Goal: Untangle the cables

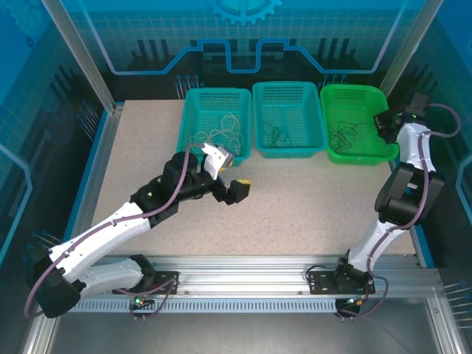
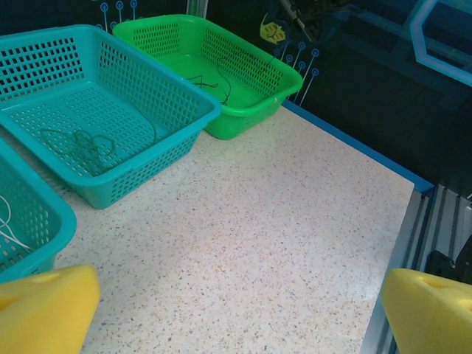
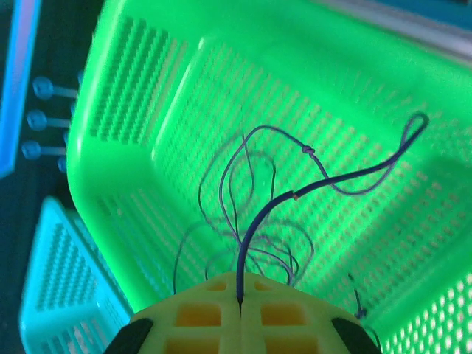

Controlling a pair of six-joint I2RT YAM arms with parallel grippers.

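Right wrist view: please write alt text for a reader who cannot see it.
The right gripper, yellow and shut, pinches a thin purple cable above a green basket. More thin purple strands lie looped in the basket; a teal basket shows at lower left.

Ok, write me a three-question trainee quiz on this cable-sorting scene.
1. True or false: the right tool is shut on a purple cable that leads into the green basket.
2. Which basket holds the pale beige cables? A) left teal basket B) middle teal basket C) green basket
3. Fill in: the left tool, over the table, is ____.
Key: 1 true; 2 A; 3 open.
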